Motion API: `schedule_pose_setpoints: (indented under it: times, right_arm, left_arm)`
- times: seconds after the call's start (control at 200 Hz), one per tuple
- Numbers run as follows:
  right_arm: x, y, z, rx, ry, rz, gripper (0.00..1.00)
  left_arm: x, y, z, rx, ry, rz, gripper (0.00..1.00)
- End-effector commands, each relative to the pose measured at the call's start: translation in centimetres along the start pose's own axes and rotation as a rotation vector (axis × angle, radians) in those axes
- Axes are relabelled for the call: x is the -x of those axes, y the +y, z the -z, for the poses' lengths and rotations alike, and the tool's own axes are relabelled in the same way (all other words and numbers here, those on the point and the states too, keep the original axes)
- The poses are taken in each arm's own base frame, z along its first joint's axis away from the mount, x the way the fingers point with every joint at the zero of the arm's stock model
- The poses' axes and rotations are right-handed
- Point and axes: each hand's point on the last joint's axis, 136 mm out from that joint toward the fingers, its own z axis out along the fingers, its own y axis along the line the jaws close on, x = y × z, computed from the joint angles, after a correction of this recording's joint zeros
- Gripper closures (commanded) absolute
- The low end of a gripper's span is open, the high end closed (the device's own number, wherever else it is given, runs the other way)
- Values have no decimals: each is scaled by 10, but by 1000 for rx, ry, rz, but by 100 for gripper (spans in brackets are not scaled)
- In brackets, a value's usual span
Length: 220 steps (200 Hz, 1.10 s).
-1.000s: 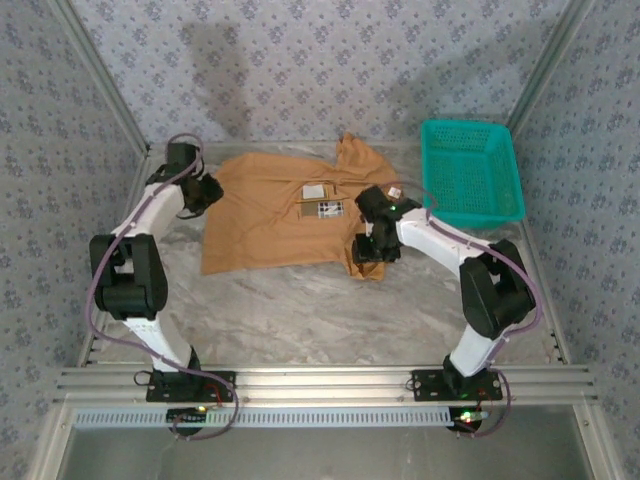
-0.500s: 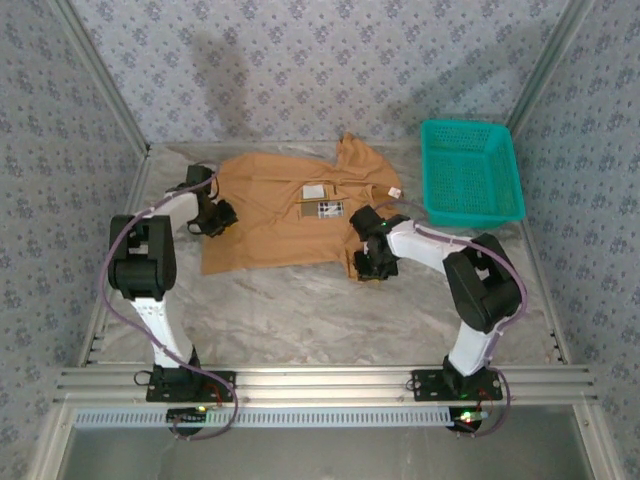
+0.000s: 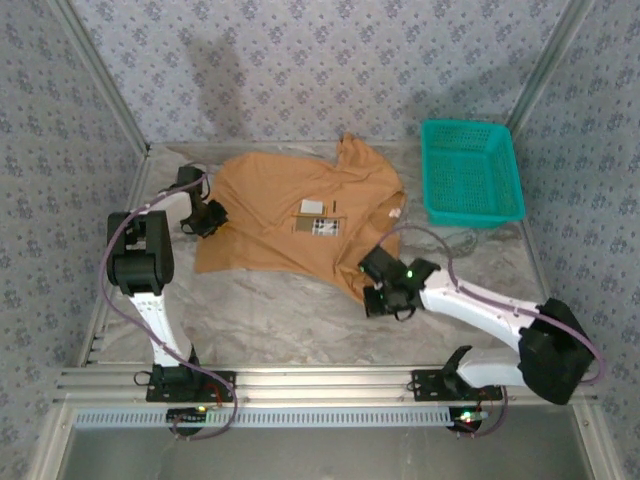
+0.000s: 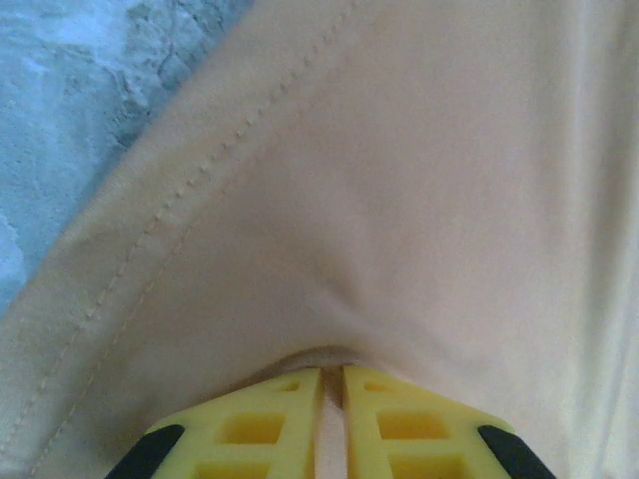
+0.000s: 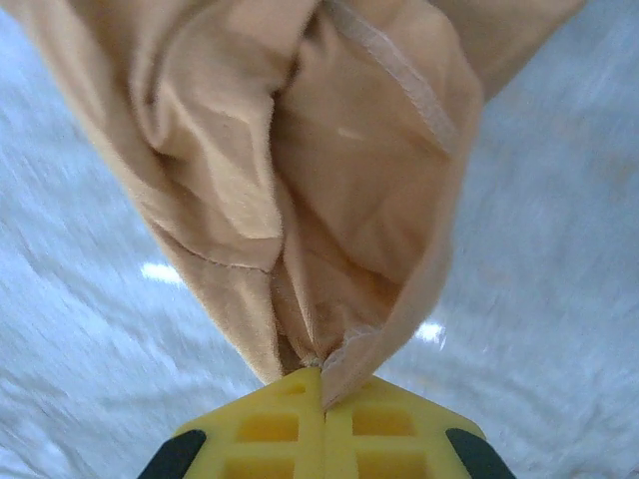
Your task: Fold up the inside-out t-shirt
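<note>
We are holding the inside-out t-shirt point(image 3: 280, 215), which is lying spread on the marble table point(image 3: 300, 320) near the teal basket point(image 3: 470, 170): our left gripper point(image 4: 332, 384) is pressing down on it near its left edge, jaws nearly together; our right gripper point(image 5: 321, 384) is clamping its bunched near-right corner, jaws closed on cloth

Table point(image 3: 300, 320): grey-white marbled top. Inside-out t-shirt point(image 3: 280, 215), orange-tan, lies spread mostly flat at 11–12 o'clock, white label up, one corner stretched toward 5 o'clock. Teal mesh basket point(image 3: 470, 175) sits at 2 o'clock, near the shirt, not touching.
</note>
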Motion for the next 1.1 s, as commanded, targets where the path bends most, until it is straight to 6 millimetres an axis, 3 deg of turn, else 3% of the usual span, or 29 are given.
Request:
schedule_pose_setpoints:
  times: [0.0, 0.075, 0.13, 0.175, 0.29, 0.445, 0.54, 0.68, 0.805, 0.944, 0.979, 1.094]
  right_arm:
    - [-31, 3, -13, 23, 7, -73, 88]
    - [-33, 15, -8, 64, -56, -44, 85]
    - [-32, 20, 0, 81, -92, -24, 76]
    - [-29, 18, 6, 76, -117, -32, 67]
    - [-21, -3, 19, 23, -134, -88, 64]
    - [23, -17, 22, 93, -160, -269, 68]
    - [74, -20, 20, 164, -221, -338, 71]
    - [115, -10, -1, 143, -157, -316, 73]
    - [137, -10, -36, 78, -66, -302, 75]
    - [150, -51, -79, -96, 45, -355, 75]
    - [166, -59, -85, -121, 37, -370, 75]
    - [190, -100, -101, -259, 84, -360, 75]
  left_arm:
    - [-10, 19, -9, 68, 28, 17, 86]
    - [-12, 17, -4, 68, 24, 3, 86]
    - [-12, 17, -1, 73, 17, -8, 86]
    - [-12, 16, 1, 74, 13, -15, 86]
    - [-14, 14, 5, 67, 15, -22, 86]
    - [-19, 6, 12, 45, 16, -45, 86]
    - [-22, 3, 16, 34, 23, -57, 86]
    - [-25, -1, 21, 17, 27, -69, 86]
    - [-25, -1, 22, 20, 26, -78, 86]
    - [-20, 6, 17, 40, 23, -72, 86]
    - [-19, 7, 16, 45, 21, -71, 86]
    - [-16, 10, 17, 61, 8, -79, 85]
